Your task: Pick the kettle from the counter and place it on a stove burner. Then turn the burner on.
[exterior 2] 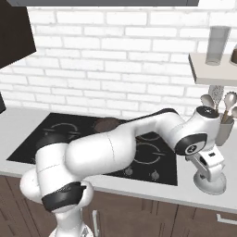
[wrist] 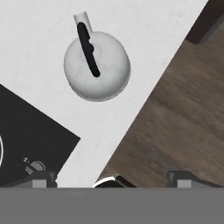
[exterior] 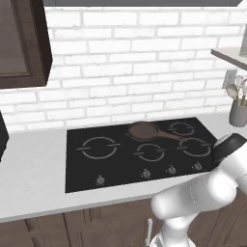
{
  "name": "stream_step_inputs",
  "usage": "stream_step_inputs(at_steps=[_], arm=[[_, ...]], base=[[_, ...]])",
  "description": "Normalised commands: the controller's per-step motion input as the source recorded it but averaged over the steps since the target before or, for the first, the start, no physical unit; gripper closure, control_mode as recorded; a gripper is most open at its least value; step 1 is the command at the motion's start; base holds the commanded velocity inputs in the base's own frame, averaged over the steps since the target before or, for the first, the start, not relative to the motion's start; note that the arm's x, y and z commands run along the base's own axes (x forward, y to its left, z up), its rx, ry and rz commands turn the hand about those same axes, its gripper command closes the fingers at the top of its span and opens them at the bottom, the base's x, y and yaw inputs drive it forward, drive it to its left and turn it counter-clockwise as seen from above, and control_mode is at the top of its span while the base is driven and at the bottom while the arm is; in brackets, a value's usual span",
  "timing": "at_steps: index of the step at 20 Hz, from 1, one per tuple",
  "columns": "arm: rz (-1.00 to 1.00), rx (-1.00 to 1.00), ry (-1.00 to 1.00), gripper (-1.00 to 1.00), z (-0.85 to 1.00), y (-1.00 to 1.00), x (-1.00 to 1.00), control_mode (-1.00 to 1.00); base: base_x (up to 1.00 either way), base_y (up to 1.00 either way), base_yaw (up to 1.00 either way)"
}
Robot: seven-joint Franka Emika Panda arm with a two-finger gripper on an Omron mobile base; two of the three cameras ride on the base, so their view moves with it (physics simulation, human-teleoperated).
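Note:
The kettle [wrist: 97, 65] is silvery-white and squat, with a dark arched handle [wrist: 87, 50]. It stands on the pale grey counter [wrist: 144, 39], right of the black cooktop and near the front edge. My gripper [wrist: 111, 179] hovers above it, open, with its two dark tips wide apart and nothing between them. The kettle lies off to one side of the line between the tips. In the right base view the gripper [exterior 2: 212, 176] points down over the kettle [exterior 2: 203, 184], partly covering it. The large stove burner [exterior: 99, 147] is the ring at the cooktop's left.
A brown frying pan [exterior: 144, 130] sits on the cooktop's back middle. Control knobs [exterior: 146, 173] line the cooktop's front edge. A utensil holder [exterior: 238, 111] stands at the back right under a wall shelf [exterior 2: 213, 69]. The counter's front edge drops to a wooden floor [wrist: 175, 122].

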Motion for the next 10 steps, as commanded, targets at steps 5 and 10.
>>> stream_step_inputs(at_steps=[5,10], arm=[[0.00,-0.05,0.03,-1.00,-0.13,-0.04,0.30,-1.00],[0.00,-0.11,0.03,-1.00,-0.35,-0.32,0.24,-1.00]], base=[[0.00,0.00,0.00],[0.00,0.00,0.00]])
